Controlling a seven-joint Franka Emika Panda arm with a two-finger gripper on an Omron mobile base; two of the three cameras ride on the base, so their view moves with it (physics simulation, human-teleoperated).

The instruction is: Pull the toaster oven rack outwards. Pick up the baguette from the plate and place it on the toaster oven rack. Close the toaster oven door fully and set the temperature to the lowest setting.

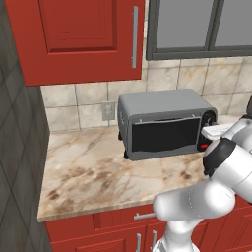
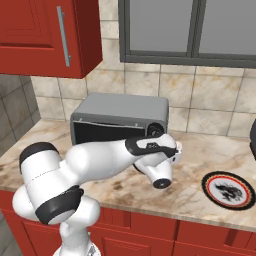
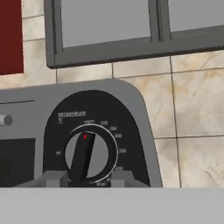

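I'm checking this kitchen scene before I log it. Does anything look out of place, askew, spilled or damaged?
Nothing stands out. The toaster oven sits squarely on the counter with its door closed, and the plate lies flat and empty. No spills or damage. The gripper is at a knob on the control strip.

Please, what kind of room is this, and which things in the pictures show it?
It looks like a home kitchen, in a rendered scene. A grey toaster oven stands on a marble-patterned counter, red cabinets hang above and sit below, the wall is tiled, and a plate lies on the counter.
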